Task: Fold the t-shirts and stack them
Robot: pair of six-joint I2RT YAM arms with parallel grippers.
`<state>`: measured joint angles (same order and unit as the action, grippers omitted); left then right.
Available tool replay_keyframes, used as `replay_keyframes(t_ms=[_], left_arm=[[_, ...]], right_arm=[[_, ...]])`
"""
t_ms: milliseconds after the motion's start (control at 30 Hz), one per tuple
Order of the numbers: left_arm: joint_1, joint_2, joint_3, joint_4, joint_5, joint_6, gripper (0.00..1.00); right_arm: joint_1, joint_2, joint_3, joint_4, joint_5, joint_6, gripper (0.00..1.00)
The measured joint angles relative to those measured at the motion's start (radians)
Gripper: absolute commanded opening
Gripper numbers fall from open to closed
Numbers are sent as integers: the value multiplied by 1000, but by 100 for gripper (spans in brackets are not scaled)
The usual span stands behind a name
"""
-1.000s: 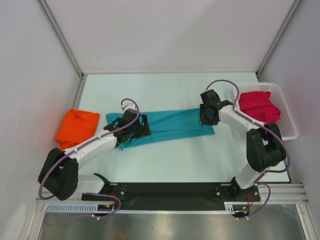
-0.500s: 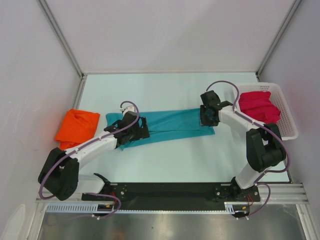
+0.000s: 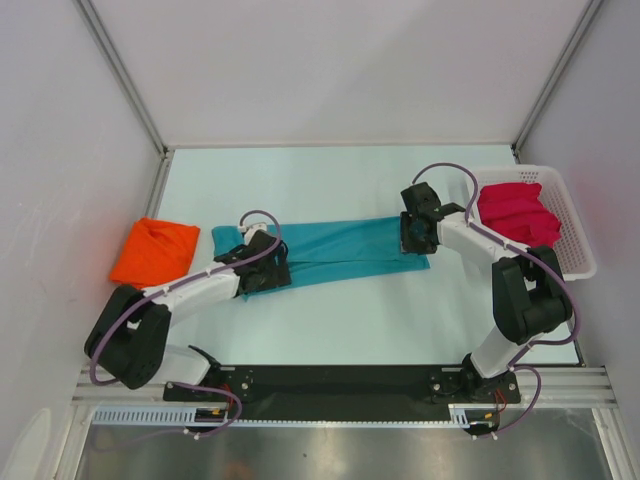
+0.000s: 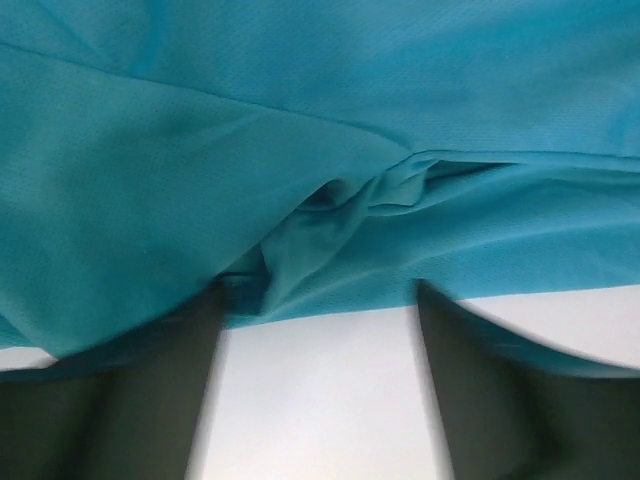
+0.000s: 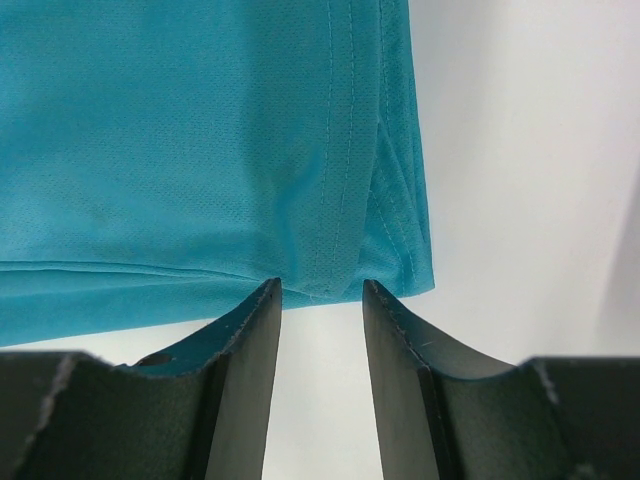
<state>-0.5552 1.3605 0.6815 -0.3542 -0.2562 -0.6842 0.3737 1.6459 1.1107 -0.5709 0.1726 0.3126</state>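
Spreading across the pale table (image 3: 330, 320), the teal t-shirt (image 3: 340, 250) lies as a long band running left to right in the middle, and is the largest piece of cloth. At the far right a white slotted basket (image 3: 580, 225) stands on the table edge with the magenta t-shirt (image 3: 515, 210) heaped inside it, crumpled. At the far left the orange t-shirt (image 3: 155, 250) lies folded into a small flat pad, well apart from the teal one. The left arm reaches low over the table from the near left, and its own body hides the teal shirt's left end. The left gripper (image 3: 283, 267) rests on that end, its fingers spread wide with a bunched fold of teal cloth at the gap and bare table showing between them. The right gripper (image 3: 413, 240) sits at the teal shirt's right end, close to the basket. Its fingers stand partly apart, with the stitched hem corner right at their tips and nothing pinched between them.
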Motion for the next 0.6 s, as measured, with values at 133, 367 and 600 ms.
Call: replay_keyframes(t_ms=[133,367,600], left_arm=[[16,49,16,-5,-6,3,19],[19,88,69,-5,-6,4,20],[19,78,82,-17,-15,4,0]], right_arm=[[0,0,0,0,0,0,43],[-3,0,0,0,4,0,43],[-5,0,0,0,3,0,43]])
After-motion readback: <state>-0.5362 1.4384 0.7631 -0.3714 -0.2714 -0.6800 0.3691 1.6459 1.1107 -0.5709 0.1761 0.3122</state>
